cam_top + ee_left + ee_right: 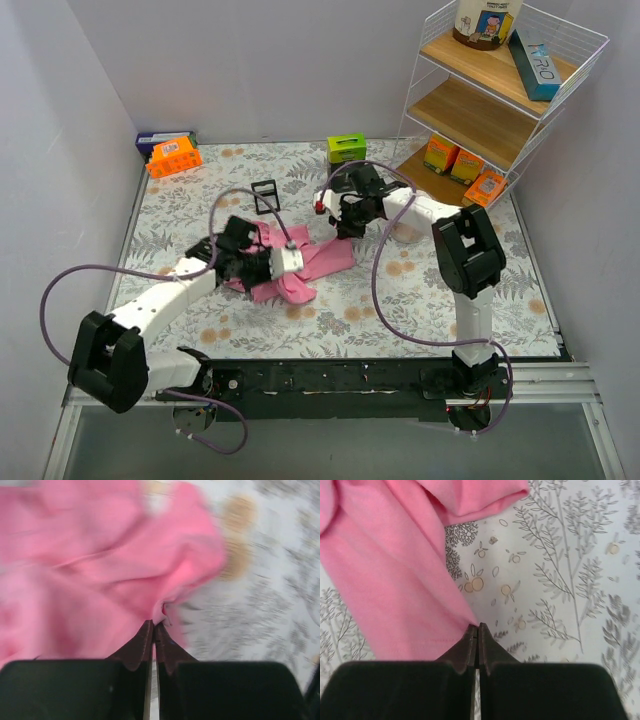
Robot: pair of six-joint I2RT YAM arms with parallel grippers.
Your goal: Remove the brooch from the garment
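Observation:
The pink garment (318, 262) lies rumpled on the floral table cover, mid-table. My left gripper (290, 268) is shut on a bunched fold of the garment (100, 580); in the left wrist view its tips (154, 626) pinch pink cloth. My right gripper (343, 228) is at the garment's far right corner. In the right wrist view it (478, 627) is shut, with the hemmed corner of the garment (395, 590) pinched at the tips. The brooch does not show in any view. A small red spot (318, 208) sits by the right wrist; I cannot tell what it is.
A green box (347, 148) and a small black frame (265, 195) stand behind the garment. An orange box (174, 157) is at the far left. A white wire shelf (500, 100) with boxes fills the far right corner. Walls close in left and right.

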